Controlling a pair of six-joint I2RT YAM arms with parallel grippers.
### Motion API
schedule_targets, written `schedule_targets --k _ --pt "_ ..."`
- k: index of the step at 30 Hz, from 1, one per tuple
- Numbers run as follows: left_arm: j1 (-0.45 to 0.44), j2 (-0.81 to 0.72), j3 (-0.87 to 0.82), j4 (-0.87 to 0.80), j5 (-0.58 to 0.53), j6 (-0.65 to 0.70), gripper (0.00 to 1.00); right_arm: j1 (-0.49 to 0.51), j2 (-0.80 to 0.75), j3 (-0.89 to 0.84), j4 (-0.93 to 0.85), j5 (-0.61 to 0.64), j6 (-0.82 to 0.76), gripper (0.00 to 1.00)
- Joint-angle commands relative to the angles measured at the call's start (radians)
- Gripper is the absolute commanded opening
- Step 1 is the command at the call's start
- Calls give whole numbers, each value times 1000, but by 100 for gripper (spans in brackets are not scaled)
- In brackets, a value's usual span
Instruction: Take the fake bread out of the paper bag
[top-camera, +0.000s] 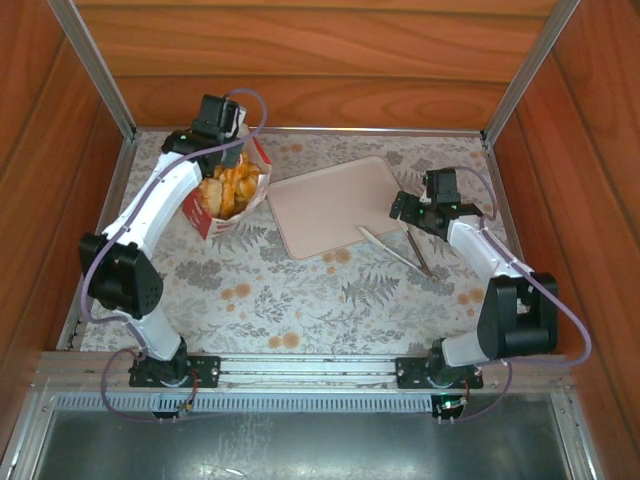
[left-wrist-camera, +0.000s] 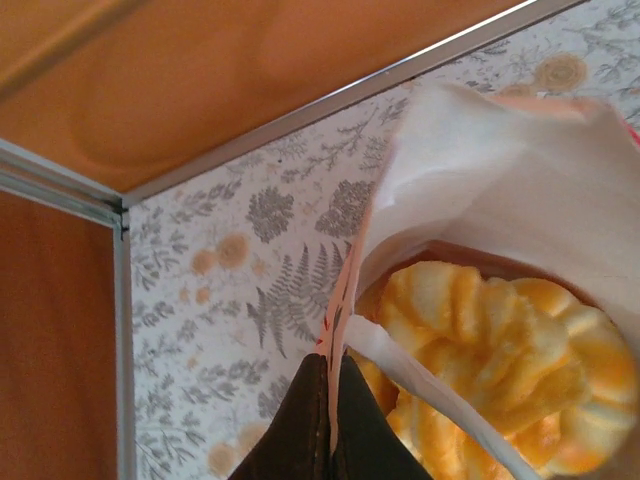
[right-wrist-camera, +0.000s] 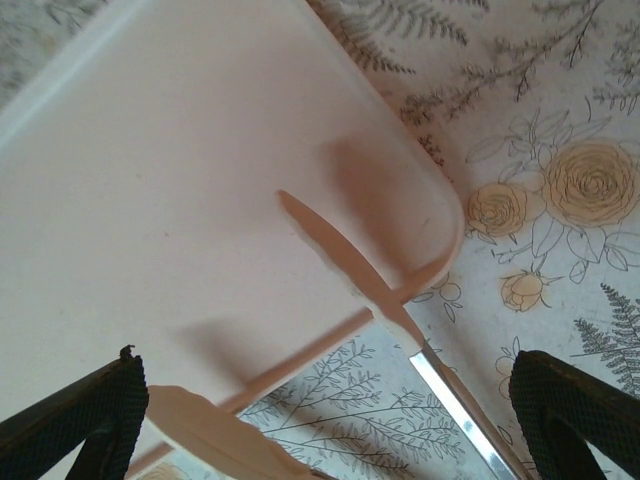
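Floral-print tablecloth (top-camera: 330, 300), boxed in by glossy wood-panel walls (top-camera: 300, 60). Paper bag (top-camera: 212, 222) sits far-left, white w/ red base; glossy, ridged golden fake bread (left-wrist-camera: 500, 340) inside. Left gripper (left-wrist-camera: 330, 405) pinched tight on the bag's thin rim. Right gripper (right-wrist-camera: 325, 415) spread wide, empty, over smooth beige round-cornered tray (top-camera: 330, 200) & tongs (top-camera: 395, 250).
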Motion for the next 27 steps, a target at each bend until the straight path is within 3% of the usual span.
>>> schedule_targets --k 1,10,14,22,27 --pt "6 21 43 111 -39 109 0 -14 25 32 -88 6 -26 100" --pt "-6 -15 17 172 -33 146 0 -59 42 -45 -143 -49 -43 100" --pt "-21 -38 12 183 -80 171 0 -85 40 -78 -173 -64 -40 100" --pt "-32 -27 -4 220 -159 215 0 -104 46 -119 -151 -206 -61 100" --pt "-41 -35 -26 251 -137 215 0 -104 86 -126 -146 -268 -73 100"
